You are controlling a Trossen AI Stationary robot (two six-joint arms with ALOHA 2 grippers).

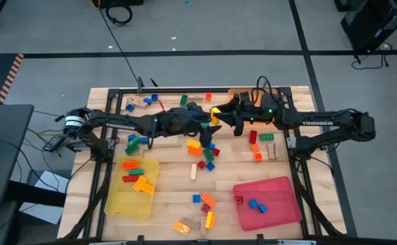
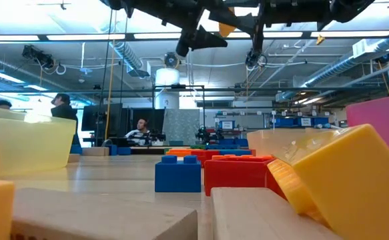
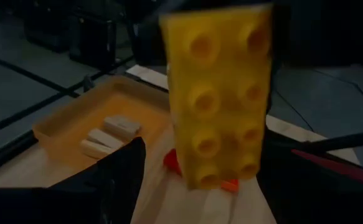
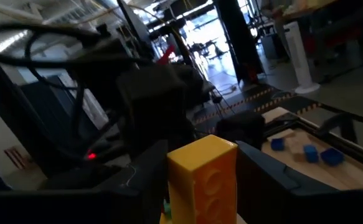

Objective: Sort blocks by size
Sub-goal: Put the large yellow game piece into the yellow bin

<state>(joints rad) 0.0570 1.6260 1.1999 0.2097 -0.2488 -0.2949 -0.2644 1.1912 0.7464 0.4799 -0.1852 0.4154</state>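
From above, we see both arms meeting over the middle of the table [image 1: 178, 194]: the right gripper [image 1: 220, 116] holds a long yellow brick [image 1: 215, 112] in the air, and the left gripper [image 1: 207, 120], its fingers spread wide and holding nothing, faces it, which we read as a hand-over so that the brick can reach the yellow tray [image 1: 133, 187] on the left arm's side. Loose blocks [image 1: 205, 155] lie scattered below, with a red tray [image 1: 266, 203] nearer the right arm. At table height we see only the yellow brick [image 2: 226, 29] up between the dark arms, well above the bricks on the wood. In the left wrist view the studded yellow brick [image 3: 221, 99] fills the gap ahead, untouched by the left fingers, with an orange tray [image 3: 75, 121] of wooden pieces [image 3: 109, 134] beyond. In the right wrist view the fingers are clamped on the brick's [image 4: 203, 177] sides.
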